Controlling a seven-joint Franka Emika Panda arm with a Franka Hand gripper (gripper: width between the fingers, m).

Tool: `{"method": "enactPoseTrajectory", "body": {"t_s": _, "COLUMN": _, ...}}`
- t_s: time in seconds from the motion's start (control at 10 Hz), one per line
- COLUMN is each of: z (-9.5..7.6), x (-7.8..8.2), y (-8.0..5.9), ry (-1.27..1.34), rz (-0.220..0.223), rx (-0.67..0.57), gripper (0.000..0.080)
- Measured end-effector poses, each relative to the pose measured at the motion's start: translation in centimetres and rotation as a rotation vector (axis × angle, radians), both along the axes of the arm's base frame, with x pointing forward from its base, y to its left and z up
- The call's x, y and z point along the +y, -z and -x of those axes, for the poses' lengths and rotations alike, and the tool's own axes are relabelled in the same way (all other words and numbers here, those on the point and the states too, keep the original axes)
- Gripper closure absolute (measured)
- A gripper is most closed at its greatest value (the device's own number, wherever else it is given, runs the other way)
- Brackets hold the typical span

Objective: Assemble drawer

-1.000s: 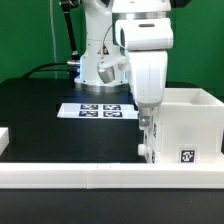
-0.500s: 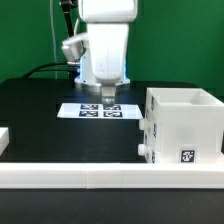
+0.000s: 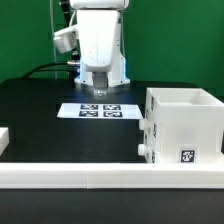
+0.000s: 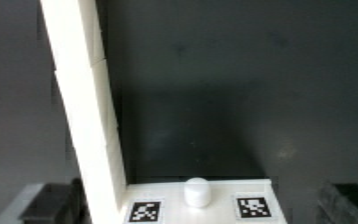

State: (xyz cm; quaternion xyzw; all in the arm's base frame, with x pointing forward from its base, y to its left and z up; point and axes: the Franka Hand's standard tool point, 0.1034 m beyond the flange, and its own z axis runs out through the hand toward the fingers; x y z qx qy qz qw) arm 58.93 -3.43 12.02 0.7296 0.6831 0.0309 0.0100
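Far on the exterior view's left, at the bench edge: a small white piece, mostly cut off, too little visible to name; running along the whole near edge, the long white rail-like border. Centre-left, above the marker board: the end effector, now hovering clear of everything; a second ago down at the drawer housing's near corner on the exterior view's right, half a second ago already over the board, now a touch further left and higher. Empty, by all appearances; the fingers stand released, the tips small and dark in the exterior view and only blurred dark shapes at the wrist view's edges. In the wrist view: a long white edge across dark bench, tags below it, a small rounded white knob near them; not clear what it belongs to. Right: the drawer, the large cube-shaped housing, open top, tag on its front face, resting on the bench just behind the border, apparently unmoved by the departure. Reads as a finished nudge or placement at the housing and a retreat; likely next, fetching a tray, though none clearly in view.
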Motion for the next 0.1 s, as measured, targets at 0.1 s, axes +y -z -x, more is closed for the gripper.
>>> {"method": "enactPoseTrajectory", "body": {"t_s": 0.1, "z": 0.01, "x": 0.0, "y": 0.02, "ry": 0.0, "rz": 0.0, "rx": 0.0, "gripper": 0.0151}}
